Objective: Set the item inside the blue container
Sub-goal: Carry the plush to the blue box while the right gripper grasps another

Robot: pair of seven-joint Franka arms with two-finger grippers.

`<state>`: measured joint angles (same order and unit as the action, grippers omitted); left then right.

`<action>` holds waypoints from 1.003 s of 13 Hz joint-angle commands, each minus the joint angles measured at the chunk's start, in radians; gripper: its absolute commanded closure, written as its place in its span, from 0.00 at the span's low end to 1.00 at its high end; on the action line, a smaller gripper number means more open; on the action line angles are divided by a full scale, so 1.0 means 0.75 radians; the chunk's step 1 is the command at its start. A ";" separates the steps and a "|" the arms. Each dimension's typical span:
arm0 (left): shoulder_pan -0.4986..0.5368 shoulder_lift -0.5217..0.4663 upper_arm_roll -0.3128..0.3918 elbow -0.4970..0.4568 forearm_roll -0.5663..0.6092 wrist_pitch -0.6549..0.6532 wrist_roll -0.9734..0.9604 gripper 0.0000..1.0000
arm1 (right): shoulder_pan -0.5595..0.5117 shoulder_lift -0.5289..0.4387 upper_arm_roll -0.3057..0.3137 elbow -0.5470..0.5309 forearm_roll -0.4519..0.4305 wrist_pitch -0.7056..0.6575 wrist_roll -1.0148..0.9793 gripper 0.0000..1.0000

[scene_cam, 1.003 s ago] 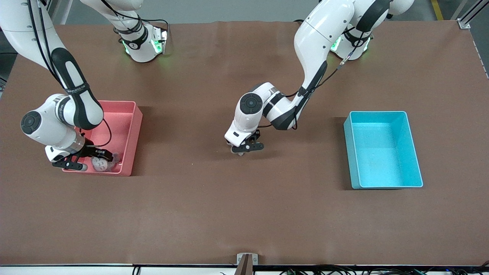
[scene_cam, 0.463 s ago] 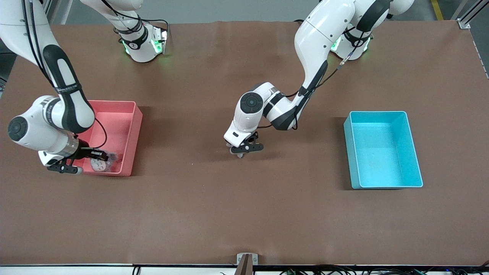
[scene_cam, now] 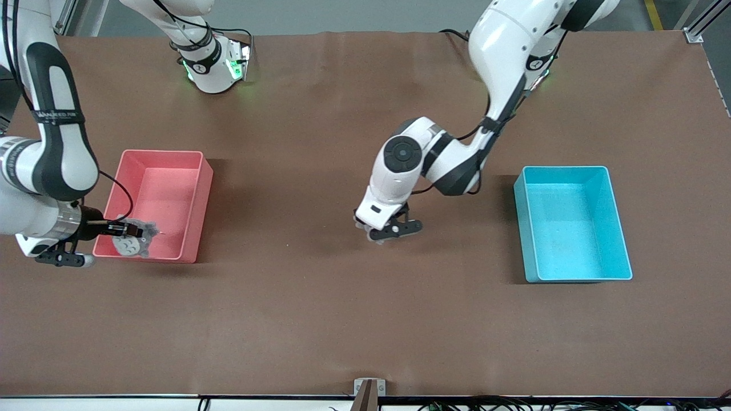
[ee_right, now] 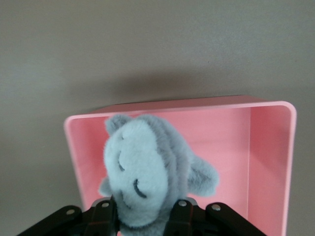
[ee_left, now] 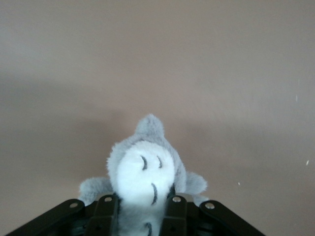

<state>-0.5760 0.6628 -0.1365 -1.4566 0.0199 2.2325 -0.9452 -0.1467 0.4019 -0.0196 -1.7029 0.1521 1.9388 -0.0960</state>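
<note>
Left wrist view: left claw is pinching a grey-and-white plush toy over bare desk; carry high over the light-blue rectangular plastic bin's rim. Right claw is gripping a second grey plush over the pink bin.

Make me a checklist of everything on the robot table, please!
Surface: brown table, flat.
Job's things: blue container toward the left arm's end, nothing seen inside; grey plush toy in the left gripper.
Clutter: pink bin toward the right arm's end; second grey plush toy.
Grippers: left gripper shut on its toy over the table's middle; right gripper shut on the second toy over the pink bin.
Cables: black cables along the table's near edge.
Surroundings: grey floor with a yellow stripe, metal frame parts.
</note>
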 commanded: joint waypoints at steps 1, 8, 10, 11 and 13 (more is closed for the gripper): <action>0.133 -0.245 -0.014 -0.215 0.010 -0.098 0.126 0.88 | 0.087 0.000 0.002 0.167 -0.006 -0.195 0.192 1.00; 0.673 -0.599 -0.051 -0.690 -0.002 -0.175 0.883 0.86 | 0.557 0.012 0.004 0.211 -0.002 -0.152 1.070 0.99; 0.792 -0.593 -0.051 -0.711 0.000 -0.175 1.059 0.86 | 0.708 0.043 0.002 0.209 -0.011 -0.033 1.297 0.99; 0.833 -0.577 -0.051 -0.711 0.000 -0.175 1.133 0.85 | 0.758 0.079 0.002 0.209 -0.011 0.028 1.389 0.99; 0.907 -0.540 -0.047 -0.721 0.020 -0.173 1.221 0.85 | 0.874 0.153 0.002 0.211 -0.017 0.161 1.567 0.99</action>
<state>0.0646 0.2506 -0.1562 -1.9791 0.0197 2.0906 -0.0761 0.4525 0.4660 -0.0063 -1.5513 0.1500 1.9947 0.9765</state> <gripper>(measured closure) 0.692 0.722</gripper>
